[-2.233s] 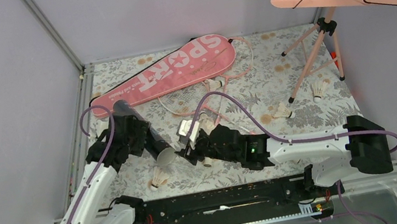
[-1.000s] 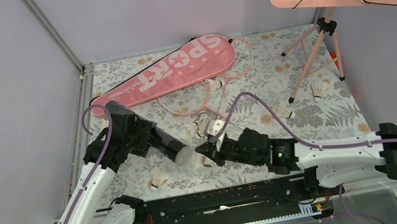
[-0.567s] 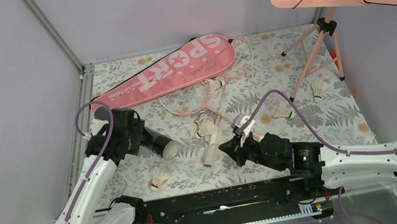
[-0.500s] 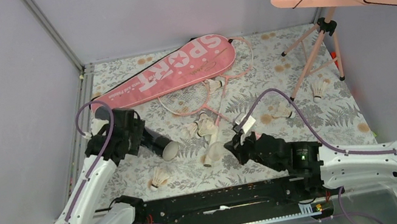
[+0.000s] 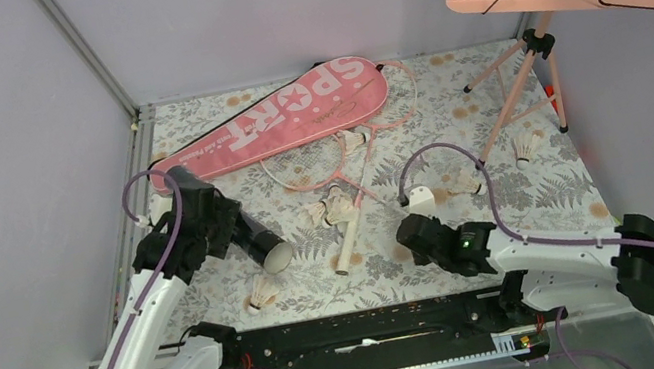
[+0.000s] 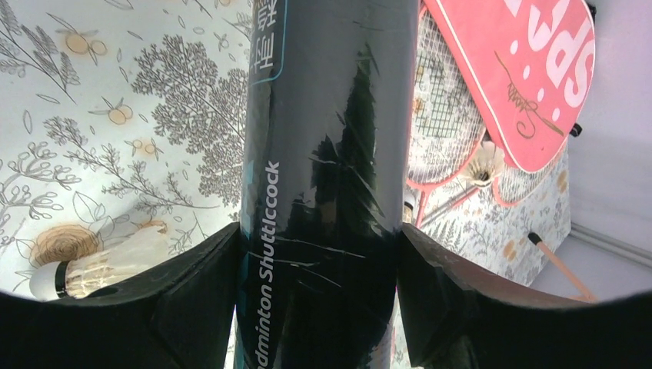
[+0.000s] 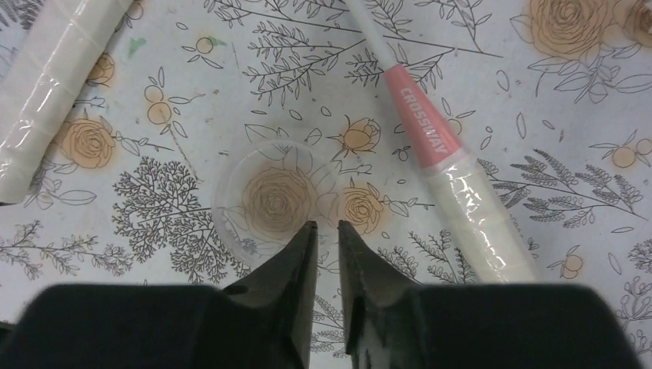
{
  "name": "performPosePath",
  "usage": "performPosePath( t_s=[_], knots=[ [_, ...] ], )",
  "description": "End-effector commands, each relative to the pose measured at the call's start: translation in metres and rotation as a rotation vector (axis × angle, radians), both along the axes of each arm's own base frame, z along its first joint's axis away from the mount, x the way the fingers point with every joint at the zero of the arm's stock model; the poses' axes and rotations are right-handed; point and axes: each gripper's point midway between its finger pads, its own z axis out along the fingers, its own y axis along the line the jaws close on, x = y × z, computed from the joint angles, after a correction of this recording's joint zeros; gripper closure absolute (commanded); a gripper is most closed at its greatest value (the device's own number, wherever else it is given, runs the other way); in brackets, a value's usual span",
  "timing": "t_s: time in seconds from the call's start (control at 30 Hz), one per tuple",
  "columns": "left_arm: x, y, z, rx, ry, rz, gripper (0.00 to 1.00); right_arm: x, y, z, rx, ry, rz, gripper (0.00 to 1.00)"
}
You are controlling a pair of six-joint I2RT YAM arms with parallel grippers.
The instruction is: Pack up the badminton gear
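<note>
**Fig.** Left gripper (image 6: 317, 234) is clamping the black tube (image 6: 330, 115) above the floral table (image 5: 528, 195), near a shuttlecock (image 6: 92, 269). Right gripper (image 7: 324, 231) is hovering low with its fingers nearly together, possibly pinching the rim of a clear lid (image 7: 273, 201) beside a racket handle (image 7: 480, 223).

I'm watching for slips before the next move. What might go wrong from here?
The clear lid lies flat, so the nearly shut right gripper may slide off it. A shuttlecock lies just beside the tube in the left gripper; lowering the tube might crush it.
</note>
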Motion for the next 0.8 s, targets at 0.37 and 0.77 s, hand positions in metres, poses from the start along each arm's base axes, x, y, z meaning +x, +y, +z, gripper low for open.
performPosePath(
  t_s=[0.37,0.77],
  knots=[
    [-0.006,-0.058,0.038,-0.262,-0.035,-0.220,0.78,0.014,0.108,0.123,0.221,-0.487,0.657,0.00],
    [-0.031,-0.085,0.059,-0.336,0.118,-0.393,0.87,-0.056,0.202,0.218,0.245,-1.125,1.475,0.00]
  ],
)
